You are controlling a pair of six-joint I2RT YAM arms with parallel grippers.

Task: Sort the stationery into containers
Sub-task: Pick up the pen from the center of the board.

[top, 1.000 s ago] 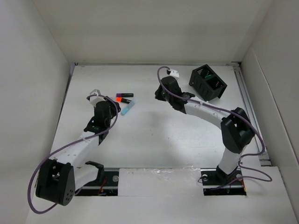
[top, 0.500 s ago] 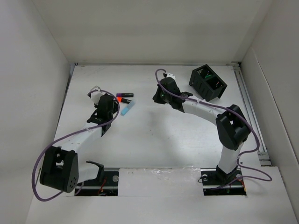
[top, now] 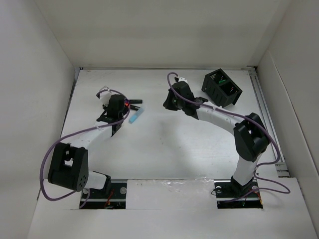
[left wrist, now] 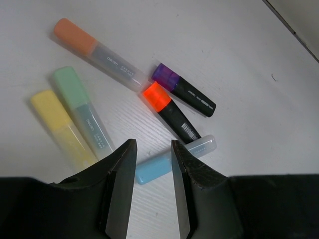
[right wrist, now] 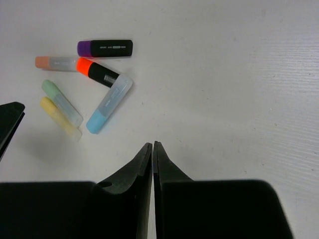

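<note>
Several markers lie in a cluster on the white table. The left wrist view shows a pale orange one (left wrist: 94,47), a pale green one (left wrist: 79,112), a pale yellow one (left wrist: 62,129), a black one with a purple cap (left wrist: 183,89), a black one with an orange cap (left wrist: 169,110) and a light blue one (left wrist: 174,159). My left gripper (left wrist: 152,144) (top: 119,106) is open and empty, its jaws well above the table. My right gripper (right wrist: 152,144) (top: 168,103) is shut and empty, right of the cluster. The light blue marker (right wrist: 109,104) also shows there. The black slotted box (top: 222,88) stands at the far right.
White walls close in the table on the left, back and right. A metal rail (top: 264,107) runs along the right edge. The right arm's purple cable (top: 219,113) arcs over the table between the markers and the box.
My left arm has reached farther from its base, bringing the gripper over the marker cluster. The right arm has barely moved.
</note>
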